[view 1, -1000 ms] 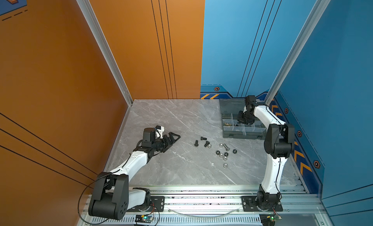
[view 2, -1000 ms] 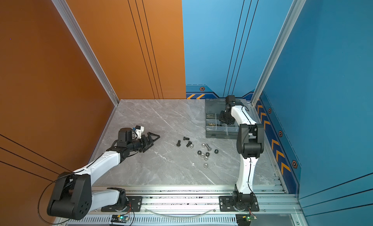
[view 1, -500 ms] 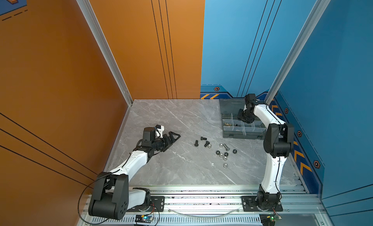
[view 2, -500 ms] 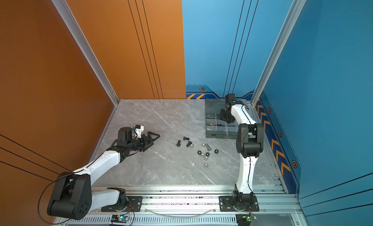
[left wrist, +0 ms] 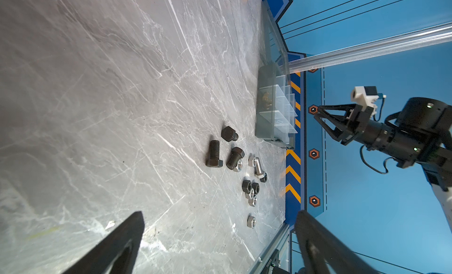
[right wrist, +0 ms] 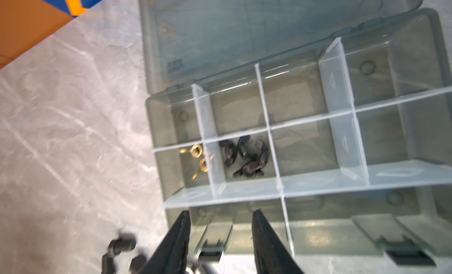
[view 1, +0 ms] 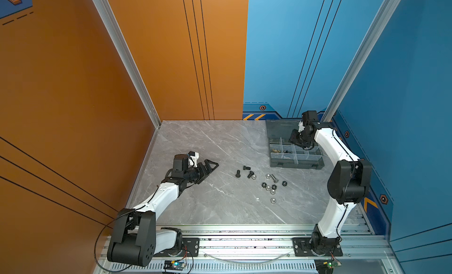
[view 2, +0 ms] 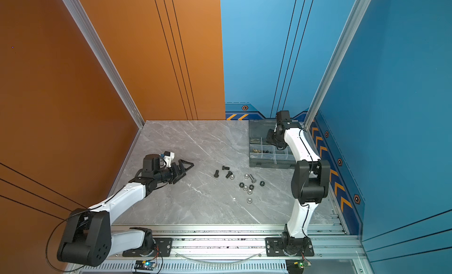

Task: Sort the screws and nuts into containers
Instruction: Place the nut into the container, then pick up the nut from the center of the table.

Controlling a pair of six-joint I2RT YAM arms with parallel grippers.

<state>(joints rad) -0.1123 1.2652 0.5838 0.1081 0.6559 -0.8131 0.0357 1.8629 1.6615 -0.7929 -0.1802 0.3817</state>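
**Twelve fasteners loose on the table; wing nuts in the box**

Right arm: the right gripper hangs raised above the organizer box. Its fingers are parted and nothing sits between them. Its wrist view is blurred, and through the gap only the box's front row shows.

Left arm: the left gripper is held raised over the left side of the grey marble table. The jaws are spread wide and empty, pointing toward the loose hardware but well apart from it. It does not touch the table.

Box: smoky grey, at the far right corner of the table. The lid is open and lies flat behind it. Clear dividers split it into compartments.
- Middle row, end compartment toward the table's centre: a few brass wing nuts.
- Compartment just beside it: a small heap of black wing nuts.

Loose on the table, in front of the box, between the two arms:
- Three black bolts, grouped nearest the left gripper.
- One silver hex-head bolt beyond them.
- Five silver hex nuts: one touching a black bolt, one just beside the silver bolt, three trailing toward the front edge.
- Three black hex nuts, mixed among the silver ones.
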